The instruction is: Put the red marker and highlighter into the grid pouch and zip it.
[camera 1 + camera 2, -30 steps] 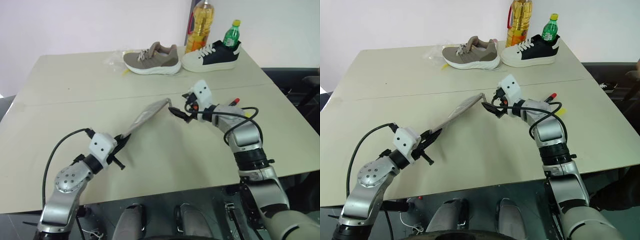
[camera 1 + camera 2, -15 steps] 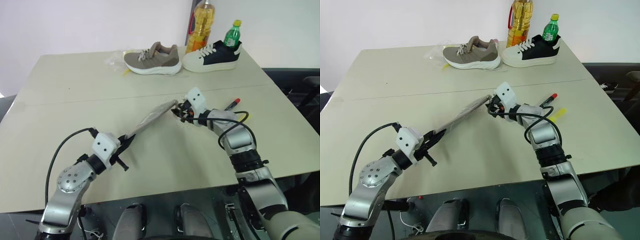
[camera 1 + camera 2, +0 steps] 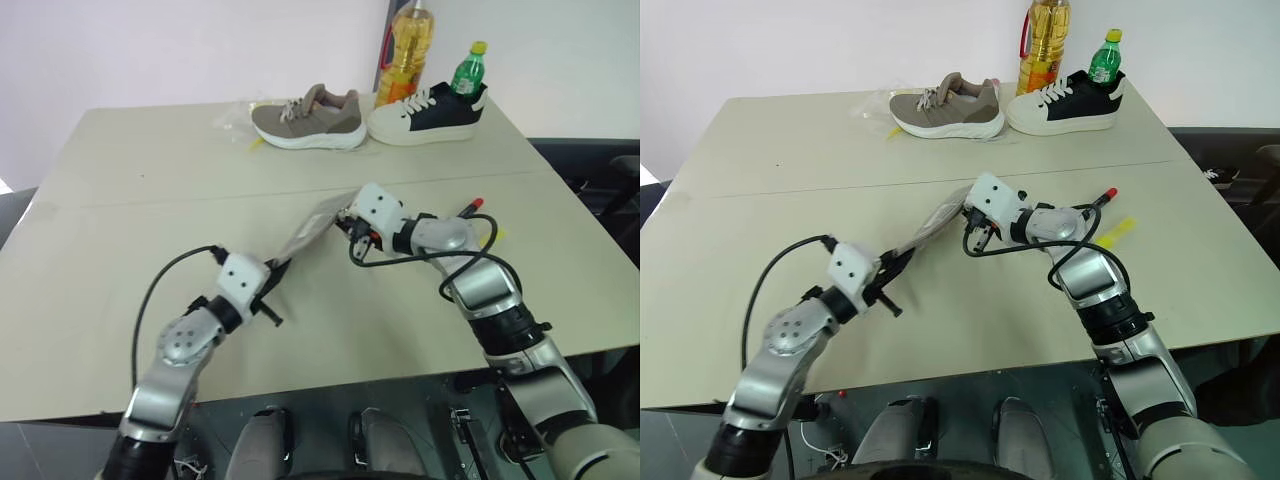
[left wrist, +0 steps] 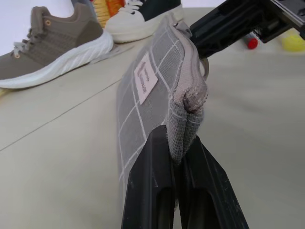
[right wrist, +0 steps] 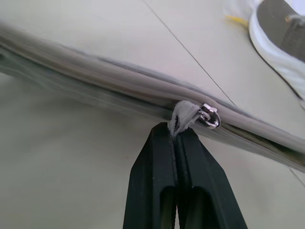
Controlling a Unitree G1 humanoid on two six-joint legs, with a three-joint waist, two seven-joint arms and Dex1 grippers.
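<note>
Gripping the near end of the grid pouch (image 4: 157, 90) with the left gripper (image 4: 178, 157), fingers clamped tight on the fabric corner so the pouch stands lifted off the table (image 3: 150, 180), stretched away toward the other arm. Pinching the zipper pull tab (image 5: 183, 119) with the right gripper (image 5: 175, 136), fingers fully closed on the little fabric tab, metal ring just past the tips. Apparently opening the zipper, since the red marker (image 3: 468, 208) and the highlighter (image 3: 493, 237) lie on the table behind the right gripper's wrist, well apart from the pouch and not yet inside (only slivers of each visible past the arm). To do this well: holding the left grip firm as an anchor, keeping the pouch taut between the two grippers, and drawing the tab straight along the zipper line toward the left gripper rather than up or sideways. Pulling at an angle likely to jam the slider or tear the tab free of the pinch. Slack in the fabric likely to bunch ahead of the slider, so holding tension while sliding.
</note>
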